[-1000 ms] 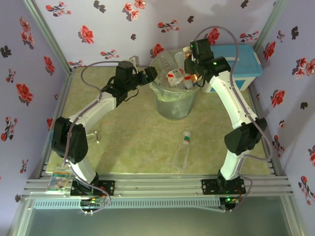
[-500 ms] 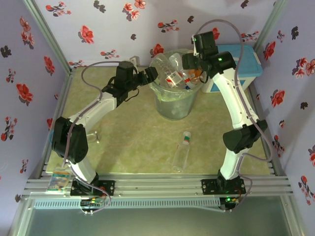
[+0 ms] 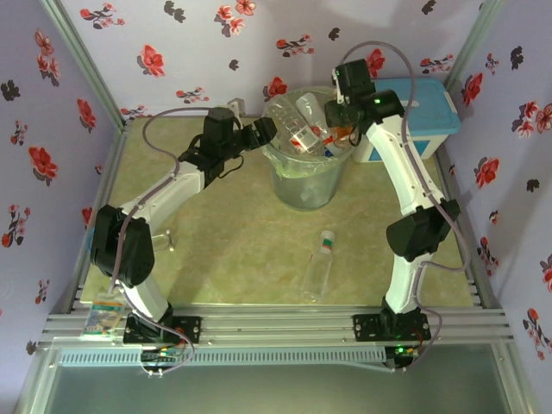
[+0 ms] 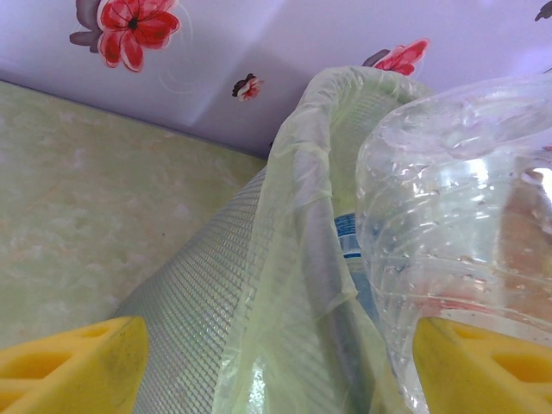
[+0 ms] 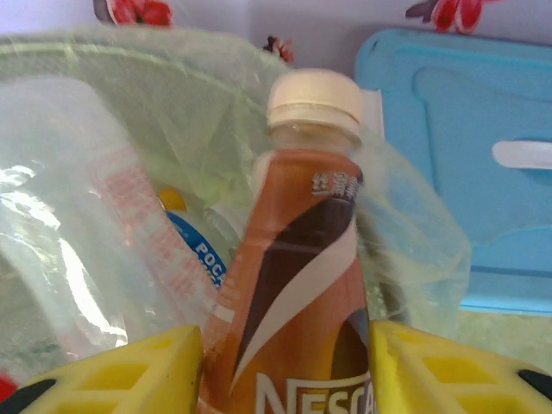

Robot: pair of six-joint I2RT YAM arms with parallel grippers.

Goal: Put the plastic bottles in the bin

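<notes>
Nearest me, a clear bottle (image 3: 316, 278) and a smaller capped bottle (image 3: 326, 242) lie on the table (image 3: 233, 250), well short of the bin (image 3: 302, 185). My left gripper (image 3: 264, 131) straddles its left rim with fingers apart; I cannot tell whether it pinches. My right gripper (image 3: 333, 110) clasps a brown bottle (image 5: 293, 259) upright at the bin's far right side, near the blue-lidded box (image 3: 423, 112).

Brown-orange bottle (image 5: 297, 293), cream cap (image 5: 313, 95); pale-green bin liner (image 5: 172, 60); light-blue lid (image 5: 466, 129); red-flowered lilac walls (image 3: 172, 43).
</notes>
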